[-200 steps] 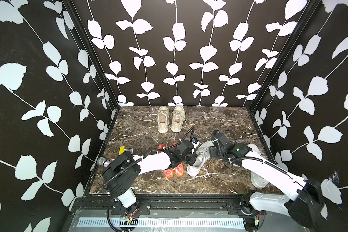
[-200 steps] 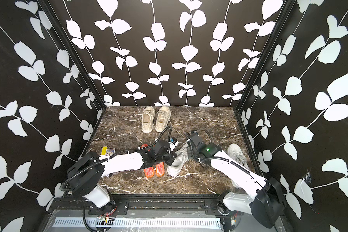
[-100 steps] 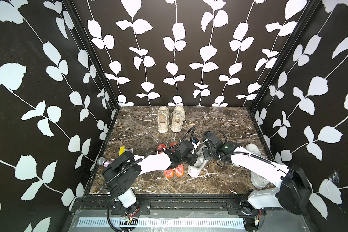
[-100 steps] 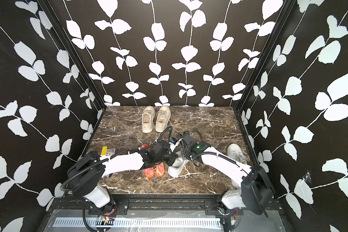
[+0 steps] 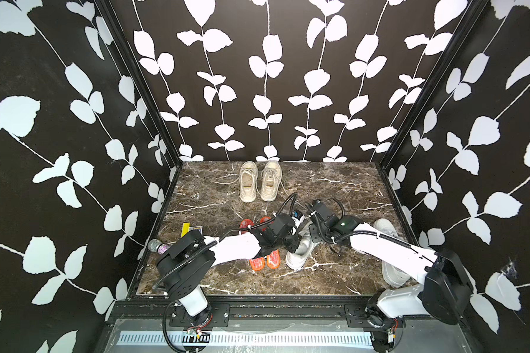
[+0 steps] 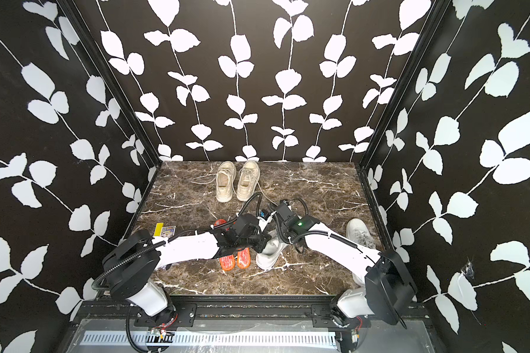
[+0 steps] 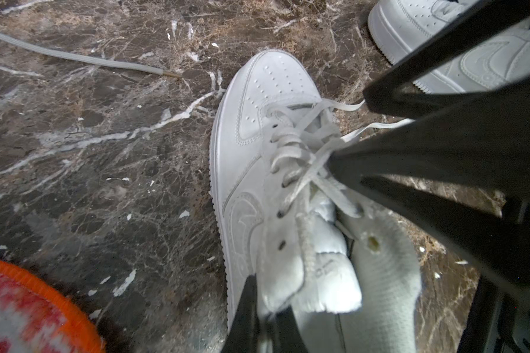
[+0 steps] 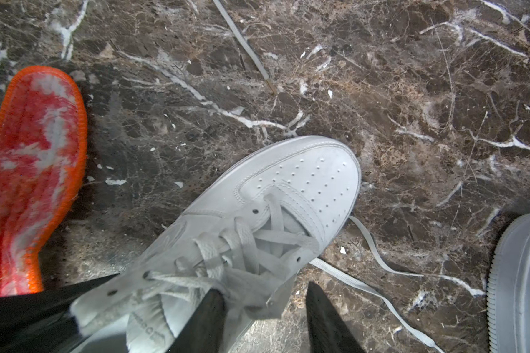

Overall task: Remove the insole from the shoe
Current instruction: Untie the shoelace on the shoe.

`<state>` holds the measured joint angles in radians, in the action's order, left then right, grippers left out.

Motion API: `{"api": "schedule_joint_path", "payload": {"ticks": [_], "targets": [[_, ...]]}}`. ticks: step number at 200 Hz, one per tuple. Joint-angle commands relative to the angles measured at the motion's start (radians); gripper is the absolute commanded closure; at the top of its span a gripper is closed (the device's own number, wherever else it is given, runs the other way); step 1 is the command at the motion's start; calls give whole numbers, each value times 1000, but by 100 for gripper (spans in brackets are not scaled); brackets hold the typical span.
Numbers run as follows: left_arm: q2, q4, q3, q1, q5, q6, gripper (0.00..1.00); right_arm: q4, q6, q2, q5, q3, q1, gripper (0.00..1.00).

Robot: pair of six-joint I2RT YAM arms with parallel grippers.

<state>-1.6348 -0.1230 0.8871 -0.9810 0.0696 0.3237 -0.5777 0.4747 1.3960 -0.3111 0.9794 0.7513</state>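
Here, both hands meet at the white shoe [image 5: 299, 253] near the front middle of the bench [image 5: 334, 275].

The left hand [image 7: 265, 302] is closed tight, pinching the shoe's lace flap beside the tongue. The right hand [image 8: 262, 290] has its jaws apart, one finger at the shoe's laces and the other outside its side wall, with a gap showing. The shoe stands on its sole between a pair of orange insoles [image 5: 265, 259] and a second white shoe [image 5: 386, 232]. The insole [image 7: 380, 275], pale and ribbed, sits inside the shoe's opening.
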Motion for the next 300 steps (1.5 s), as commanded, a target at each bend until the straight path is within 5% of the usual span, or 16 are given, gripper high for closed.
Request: {"api": "schedule_joint_path", "payload": {"ticks": [1,110,172,300], "targets": [[28,-45,-17,-11,44,6,100,38,9,16,-36,5,6,55],[40,-55,-21,-21,69,10,100,313,32,17,-211,-92,5,56],[29,-59,-13,-29,76,12,100,368,51,-28,-203,-122,4,53],[72,-44,-23,-45,70,14,100,413,72,134,-170,-3,-103,21]]}}
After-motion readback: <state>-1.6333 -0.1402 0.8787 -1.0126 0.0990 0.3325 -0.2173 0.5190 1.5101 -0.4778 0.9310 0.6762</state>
